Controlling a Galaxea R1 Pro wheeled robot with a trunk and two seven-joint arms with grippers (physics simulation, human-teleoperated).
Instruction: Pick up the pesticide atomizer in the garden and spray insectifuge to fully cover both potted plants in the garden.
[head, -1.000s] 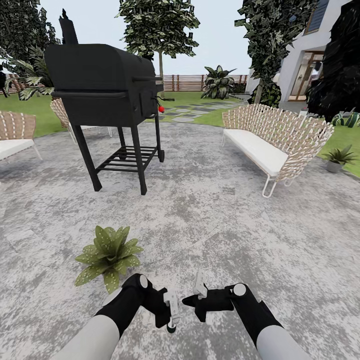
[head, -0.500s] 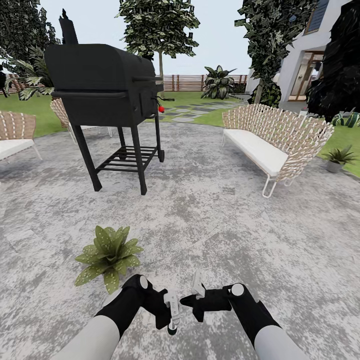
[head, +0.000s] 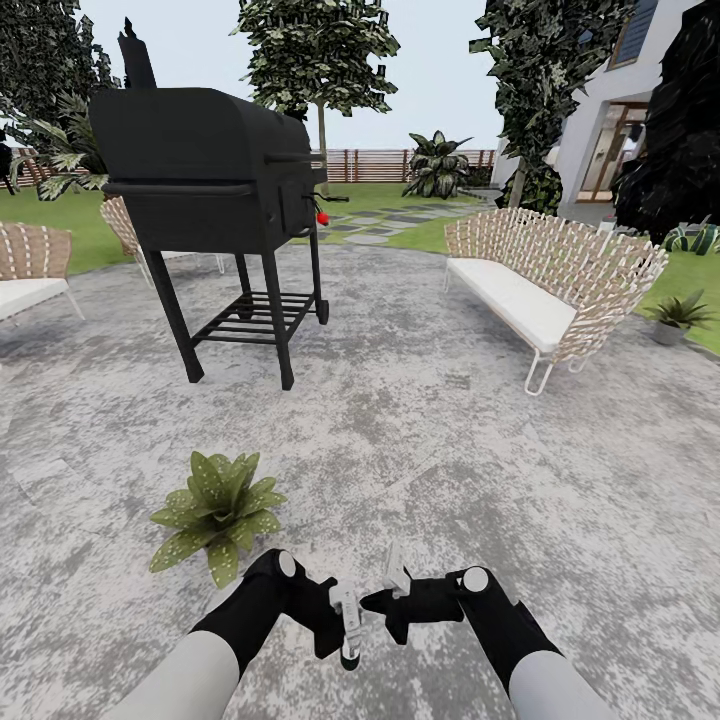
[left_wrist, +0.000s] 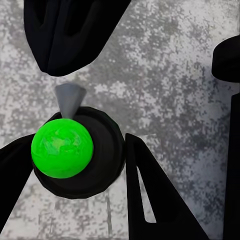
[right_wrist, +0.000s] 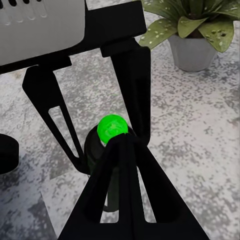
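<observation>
My left gripper (head: 340, 625) is shut on the pesticide atomizer (head: 346, 645), a slim dark bottle hanging low over the patio. The left wrist view looks along the bottle (left_wrist: 100, 145): a dark round body between my fingers, with a bright green ball and a grey cone at its end. My right gripper (head: 385, 600) is shut, its tips close beside the bottle (right_wrist: 92, 150). One potted plant (head: 218, 510), a low rosette of spotted olive leaves, stands just left of and beyond my left arm; the right wrist view shows its grey pot (right_wrist: 192, 50). A second small potted plant (head: 678, 318) sits on the lawn at far right.
A black barbecue grill (head: 205, 170) stands on the grey patio (head: 420, 420) ahead to the left. A woven bench with a white cushion (head: 540, 285) is ahead to the right, and another seat (head: 30, 270) at the left edge. Trees, the fence (head: 365, 163) and a house lie beyond.
My right gripper has edged slightly towards the left gripper and the bottle. My left gripper has also turned slightly, with the bottle; everything else stands as before.
</observation>
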